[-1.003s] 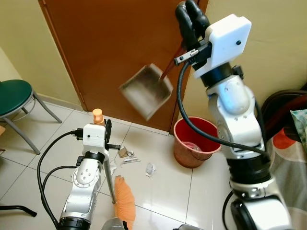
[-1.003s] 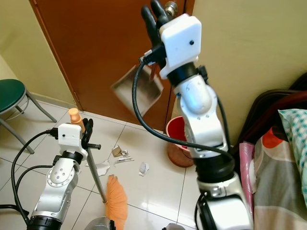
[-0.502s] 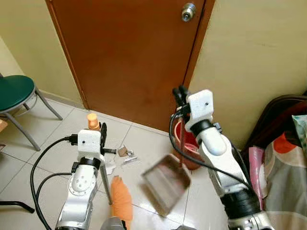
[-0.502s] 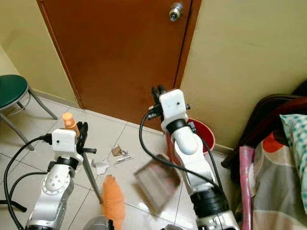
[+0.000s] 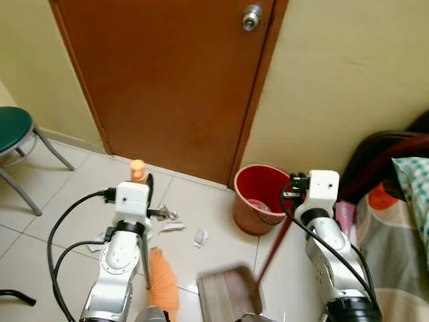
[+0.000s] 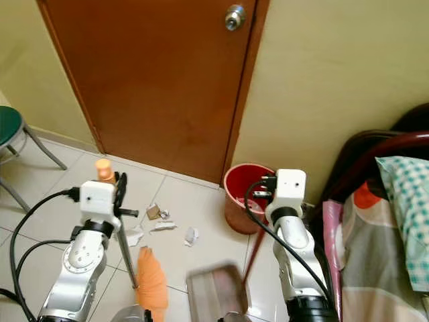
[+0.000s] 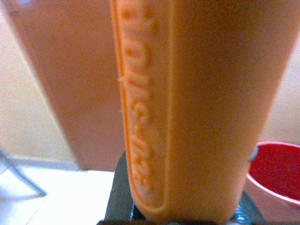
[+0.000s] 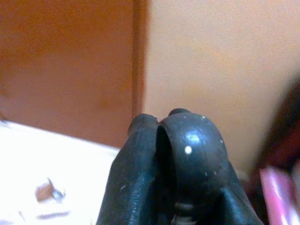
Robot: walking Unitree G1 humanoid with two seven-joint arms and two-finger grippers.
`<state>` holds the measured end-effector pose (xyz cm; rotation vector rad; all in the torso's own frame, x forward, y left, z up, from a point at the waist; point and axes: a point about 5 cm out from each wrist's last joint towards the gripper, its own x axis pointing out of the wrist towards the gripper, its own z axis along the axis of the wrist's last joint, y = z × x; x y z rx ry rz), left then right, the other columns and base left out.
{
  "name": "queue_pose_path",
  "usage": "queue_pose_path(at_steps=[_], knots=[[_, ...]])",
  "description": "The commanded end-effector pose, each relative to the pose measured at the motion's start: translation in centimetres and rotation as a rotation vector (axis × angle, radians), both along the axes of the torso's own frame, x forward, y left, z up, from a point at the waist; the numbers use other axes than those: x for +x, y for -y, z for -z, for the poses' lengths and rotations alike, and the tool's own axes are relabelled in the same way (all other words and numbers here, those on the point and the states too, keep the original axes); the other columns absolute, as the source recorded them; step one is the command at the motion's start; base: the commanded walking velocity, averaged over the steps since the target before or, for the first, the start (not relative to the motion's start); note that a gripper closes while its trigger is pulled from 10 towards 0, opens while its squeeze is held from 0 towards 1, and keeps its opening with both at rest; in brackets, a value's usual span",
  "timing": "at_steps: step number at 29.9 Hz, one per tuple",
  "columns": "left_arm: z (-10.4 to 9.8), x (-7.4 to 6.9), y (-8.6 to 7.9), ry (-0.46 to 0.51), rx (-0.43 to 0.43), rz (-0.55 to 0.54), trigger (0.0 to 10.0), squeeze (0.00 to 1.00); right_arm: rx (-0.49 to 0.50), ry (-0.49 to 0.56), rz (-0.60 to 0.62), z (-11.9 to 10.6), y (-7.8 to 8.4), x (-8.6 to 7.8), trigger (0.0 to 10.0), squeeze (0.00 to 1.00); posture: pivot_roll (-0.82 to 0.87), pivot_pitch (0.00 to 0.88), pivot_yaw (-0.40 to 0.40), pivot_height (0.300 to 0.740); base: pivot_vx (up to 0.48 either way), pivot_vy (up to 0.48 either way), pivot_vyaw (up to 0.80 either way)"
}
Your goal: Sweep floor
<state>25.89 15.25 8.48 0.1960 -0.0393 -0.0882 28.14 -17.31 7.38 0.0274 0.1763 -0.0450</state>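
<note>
Two tools: I hold one in each arm
Dustpan (image 5: 228,295): flat on the tiles near my feet, mouth toward the broom; its dark red handle rises to my right gripper (image 5: 298,190), clenched around it
Broom (image 5: 161,278): orange bristles just left of the dustpan; my left gripper (image 5: 149,191) is closed on its upright pole
Paper scraps (image 5: 199,237): beyond both tools, toward the door; I judge the broom must pull them back into the pan

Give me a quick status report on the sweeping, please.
Left gripper shut on broom. Right gripper shut on dustpan, pan low by the floor. Paper scraps unswept, red bucket beside them.
</note>
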Motion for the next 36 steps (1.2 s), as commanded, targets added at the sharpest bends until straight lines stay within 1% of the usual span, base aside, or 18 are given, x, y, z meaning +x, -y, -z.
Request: queue_pose_path(at_steps=[1,3,5,6,8,12,19,23,28,36], knots=[[-0.9,0.5,-0.2,0.023,0.066,0.018,10.0,0.0,0.039,0.003,0.018,-0.2,0.2,0.1,10.0,0.0,-0.02,0.054,-0.071,0.74,0.0,0.0,0.0],[-1.2,0.6,-0.5,0.026,0.047,-0.002,10.0,0.0,0.009,0.02,-0.009,-0.5,0.0,0.2,10.0,0.0,-0.02,0.067,-0.063,0.74,0.0,0.0,0.0],[-1.5,0.5,-0.6,0.03,0.043,-0.004,10.0,0.0,0.014,0.021,-0.015,-0.8,-0.3,0.4,10.0,0.0,-0.01,0.075,-0.06,0.74,0.0,0.0,0.0],[-1.6,0.3,-0.5,0.029,0.037,0.003,10.0,0.0,0.037,0.024,-0.001,-1.0,-0.5,0.5,10.0,0.0,-0.01,0.08,-0.051,0.74,0.0,0.0,-0.51],[-1.3,-0.2,-0.3,0.02,0.022,0.01,10.0,0.0,0.033,0.032,0.01,-1.1,-0.5,0.5,10.0,0.0,-0.01,0.069,-0.04,0.74,0.0,0.0,-0.8],[-1.1,-0.5,0.1,0.006,0.005,0.021,10.0,0.0,0.048,0.027,0.046,-0.8,-0.1,0.3,10.0,0.0,-0.01,0.054,-0.028,0.74,0.0,0.0,-0.8],[-1.0,-0.4,0.1,-0.006,-0.005,0.025,10.0,0.0,0.045,0.031,0.06,-0.7,0.3,0.2,10.0,0.0,-0.01,0.042,-0.004,0.74,0.0,0.0,-0.8],[-1.2,-0.1,0.3,0.002,-0.004,0.039,10.0,0.0,0.036,0.045,0.057,-1.2,0.5,0.6,10.0,0.0,-0.02,0.051,-0.007,0.74,0.0,0.0,-0.8],[-1.4,0.0,0.5,0.009,-0.004,0.041,10.0,0.0,0.031,0.042,0.059,-1.0,0.8,0.7,10.0,0.0,-0.02,0.056,-0.011,0.74,0.0,0.0,-0.73],[-1.9,0.3,0.5,0.038,0.001,0.038,10.0,0.0,0.024,0.047,0.042,-1.1,0.2,0.8,10.0,0.0,-0.02,0.062,-0.02,0.74,0.0,0.0,-0.45]])
